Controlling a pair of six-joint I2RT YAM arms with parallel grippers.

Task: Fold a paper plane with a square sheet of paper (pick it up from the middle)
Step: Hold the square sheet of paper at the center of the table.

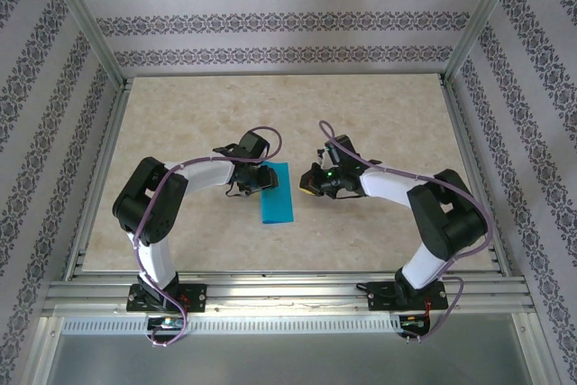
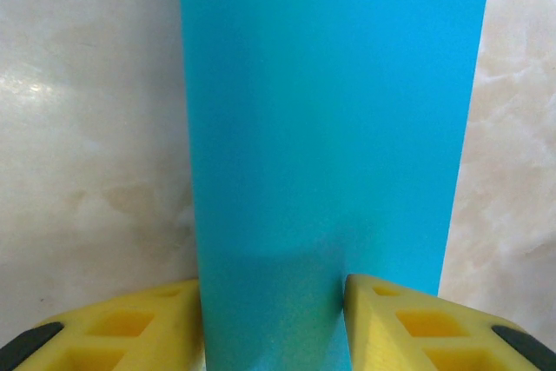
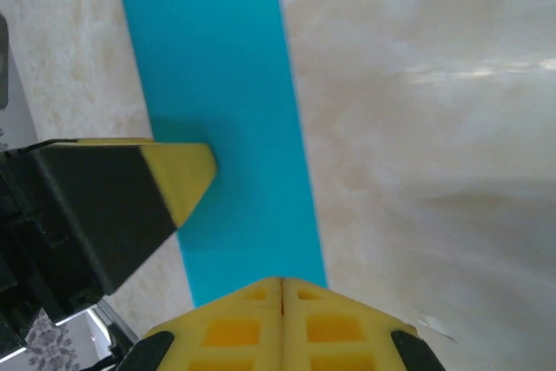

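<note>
The square sheet of paper [image 1: 276,194] is teal-blue and lies on the table as a long narrow strip, doubled over, with one end curling up. My left gripper [image 1: 261,178] is at its left edge. In the left wrist view the sheet [image 2: 330,128] spans the gap of the open left gripper [image 2: 273,281]. One yellow left fingertip [image 3: 187,171] rests on the sheet [image 3: 226,110]. My right gripper [image 1: 311,183] is just right of the strip. The right gripper [image 3: 282,281] is shut beside the middle of the strip's right edge, fingers pressed together with nothing visible between them. The paper plane is out of view.
The table top [image 1: 379,114] is pale marbled beige, ringed by an aluminium frame [image 1: 288,288] and patterned walls. Both arms bend inward towards the middle, their wrists about a hand's width apart.
</note>
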